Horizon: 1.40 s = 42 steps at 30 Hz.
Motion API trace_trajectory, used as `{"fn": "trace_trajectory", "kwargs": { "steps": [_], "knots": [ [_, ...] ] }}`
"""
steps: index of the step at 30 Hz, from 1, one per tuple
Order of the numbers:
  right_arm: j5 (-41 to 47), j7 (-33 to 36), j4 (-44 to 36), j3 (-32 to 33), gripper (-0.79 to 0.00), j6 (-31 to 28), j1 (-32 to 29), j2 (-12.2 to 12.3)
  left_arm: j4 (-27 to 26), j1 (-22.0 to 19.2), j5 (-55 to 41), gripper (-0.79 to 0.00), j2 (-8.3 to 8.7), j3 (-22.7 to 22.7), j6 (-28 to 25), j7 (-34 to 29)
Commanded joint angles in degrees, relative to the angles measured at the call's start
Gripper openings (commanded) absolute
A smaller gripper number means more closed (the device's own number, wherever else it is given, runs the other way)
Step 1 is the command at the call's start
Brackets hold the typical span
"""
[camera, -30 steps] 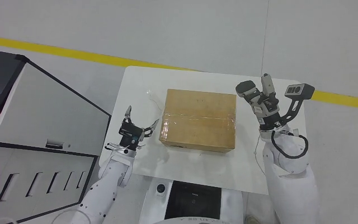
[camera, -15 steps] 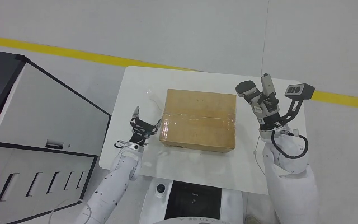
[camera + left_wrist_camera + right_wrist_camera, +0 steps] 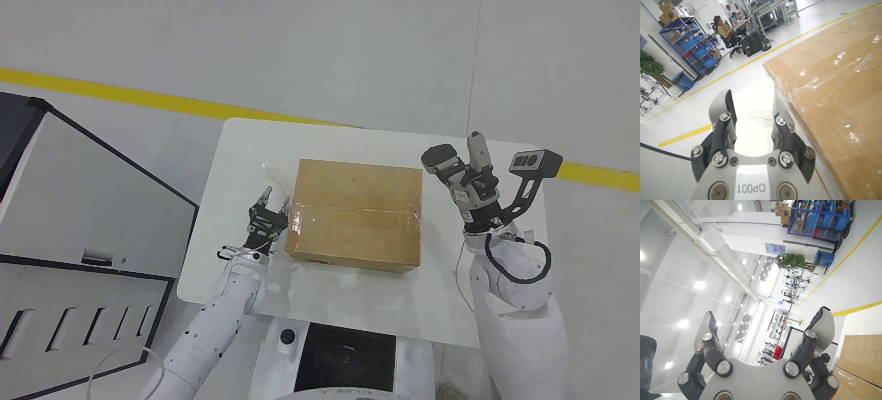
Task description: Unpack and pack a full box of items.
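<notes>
A closed brown cardboard box sealed with clear tape lies in the middle of the white table. My left gripper sits at the box's left end, open, with one finger close against the loose tape end on the box's edge. In the left wrist view the left gripper has nothing between its fingers. My right gripper is held raised beside the box's right end, open and empty. In the right wrist view the right gripper points out at the room, with the box low to one side.
A clear scrap of tape lies on the table beyond the left gripper, also visible as the scrap in the left wrist view. A grey cabinet with a black frame stands left of the table. Bare tabletop lies in front of the box.
My left gripper has moved right, up to the box's left end, and its fingers have drawn closer together. The right arm and the box have not moved.
</notes>
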Motion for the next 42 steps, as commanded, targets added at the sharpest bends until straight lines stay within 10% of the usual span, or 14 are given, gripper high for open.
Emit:
{"fn": "trace_trajectory", "kwargs": {
  "steps": [1,20,22,23,24,42],
  "knots": [
    [0.00,0.00,0.00,0.00,0.000,0.00,0.00,0.00,0.30,0.07,-0.09,-0.785,-0.07,0.04,-0.28,0.42],
    [0.00,0.00,0.00,0.00,0.000,0.00,0.00,0.00,1.00,2.33,1.45,-0.782,-0.19,-2.24,1.41,-1.25],
    [0.00,0.00,0.00,0.00,0.000,0.00,0.00,0.00,1.43,2.39,2.17,-0.456,-0.20,-2.20,1.23,-1.74],
    [0.00,0.00,0.00,0.00,0.000,0.00,0.00,0.00,1.60,2.41,2.85,-0.105,-0.17,-2.25,1.18,-1.87],
    [0.00,0.00,0.00,0.00,0.000,0.00,0.00,0.00,1.73,2.37,3.89,0.000,-0.15,-2.06,1.07,-2.05],
    [3.16,4.32,6.32,11.22,0.000,-3.24,-3.29,1.55,-6.76,9.33,1.38,0.000,1.73,-9.65,-9.80,1.01]
  ]
}}
